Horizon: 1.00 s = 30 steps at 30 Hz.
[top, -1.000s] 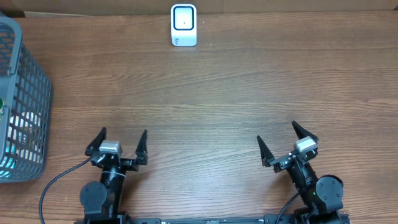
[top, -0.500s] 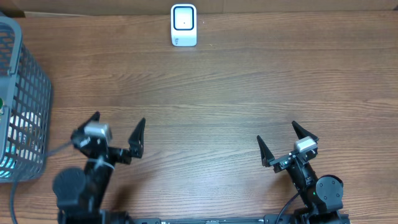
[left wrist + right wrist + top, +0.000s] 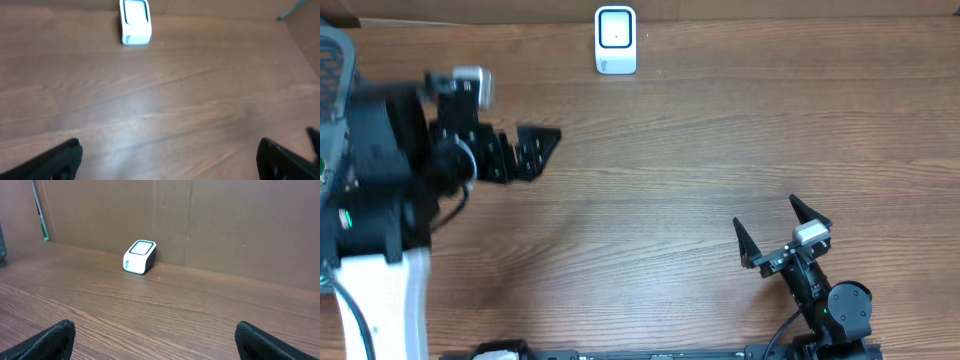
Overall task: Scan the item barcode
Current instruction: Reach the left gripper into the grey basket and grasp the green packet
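Grey mesh basket (image 3: 338,50) hides the item, its heft and best hold unclear; left gripper (image 3: 167,150) and right gripper (image 3: 765,212) gape empty.

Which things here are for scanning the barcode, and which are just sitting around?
For the job: white scanner; grey basket, likely the pick-up spot; left gripper, open.
Just there: right gripper, open and empty; cardboard wall.
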{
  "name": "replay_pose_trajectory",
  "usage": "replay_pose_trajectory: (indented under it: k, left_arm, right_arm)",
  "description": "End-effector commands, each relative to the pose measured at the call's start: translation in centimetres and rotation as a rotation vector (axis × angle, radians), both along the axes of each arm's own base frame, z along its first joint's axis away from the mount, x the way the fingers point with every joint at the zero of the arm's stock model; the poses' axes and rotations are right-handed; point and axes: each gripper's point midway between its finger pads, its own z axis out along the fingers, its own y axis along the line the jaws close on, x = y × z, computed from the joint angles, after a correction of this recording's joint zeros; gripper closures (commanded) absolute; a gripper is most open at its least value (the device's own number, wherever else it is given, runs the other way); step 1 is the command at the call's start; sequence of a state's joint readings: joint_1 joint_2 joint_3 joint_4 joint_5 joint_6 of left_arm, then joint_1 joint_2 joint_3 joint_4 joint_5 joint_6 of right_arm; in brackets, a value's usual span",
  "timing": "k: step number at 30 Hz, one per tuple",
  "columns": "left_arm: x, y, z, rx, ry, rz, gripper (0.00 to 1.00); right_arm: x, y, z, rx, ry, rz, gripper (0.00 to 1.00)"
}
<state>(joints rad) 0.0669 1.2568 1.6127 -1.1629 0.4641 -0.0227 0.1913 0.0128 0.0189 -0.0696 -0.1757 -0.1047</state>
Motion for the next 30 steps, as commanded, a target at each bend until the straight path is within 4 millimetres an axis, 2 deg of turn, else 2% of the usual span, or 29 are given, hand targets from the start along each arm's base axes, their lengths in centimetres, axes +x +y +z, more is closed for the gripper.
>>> replay_pose_trajectory:
  k: [1,3,7,9,11,14,17,19,21,22,25,26,28,30]
  left_arm:
    - [1.8,-0.4,2.4,-0.006,0.004,-0.044,0.0]
    - [3.0,-0.6,2.5,-0.027,0.022,-0.049,0.0]
    - [4.4,-1.4,1.5,-0.077,0.054,-0.089,0.0]
    - [5.0,-1.0,1.3,-0.073,0.05,-0.071,0.0]
    - [5.7,0.7,1.6,-0.088,0.057,0.038,0.02]
    - [6.4,5.3,3.2,-0.112,0.05,0.292,0.04]
    - [6.1,10.9,6.7,-0.098,-0.048,0.486,0.0]
    - [5.0,15.4,8.9,-0.077,-0.112,0.651,0.0]
    - [2.9,20.8,10.0,-0.09,-0.139,0.894,0.0]
    - [1.1,24.2,9.8,-0.103,-0.131,1.049,0.0]
    - [-2.5,28.2,7.7,-0.089,-0.046,1.27,0.0]
    - [-4.5,29.9,6.2,-0.085,0.015,1.401,0.0]
    - [-6.0,31.4,4.5,-0.04,0.083,1.486,0.0]
    - [-6.5,32.3,3.0,0.006,0.146,1.509,0.0]
  right_arm:
    - [0.1,-0.1,-0.2,0.004,-0.003,-0.008,0.0]
    - [0.1,-0.1,-0.2,0.004,-0.003,-0.008,0.0]
    - [0.1,-0.1,-0.2,0.005,-0.003,-0.008,0.0]
    - [0.1,-0.1,-0.2,0.004,-0.003,-0.008,0.0]
    - [0.1,-0.1,-0.2,0.004,-0.003,-0.008,0.0]
    - [0.1,-0.1,-0.2,0.004,-0.003,-0.008,0.0]
    - [0.1,-0.1,-0.2,0.004,-0.003,-0.008,0.0]
    - [0.1,-0.1,-0.2,0.004,-0.003,-0.008,0.0]
    - [0.1,-0.1,-0.2,0.004,-0.003,-0.008,0.0]
    - [0.1,-0.1,-0.2,0.004,-0.003,-0.008,0.0]
    - [0.1,-0.1,-0.2,0.004,-0.003,-0.008,0.0]
    - [0.1,-0.1,-0.2,0.004,-0.003,-0.008,0.0]
    - [0.1,-0.1,-0.2,0.004,-0.003,-0.008,0.0]
    - [0.1,-0.1,-0.2,0.004,-0.003,-0.008,0.0]
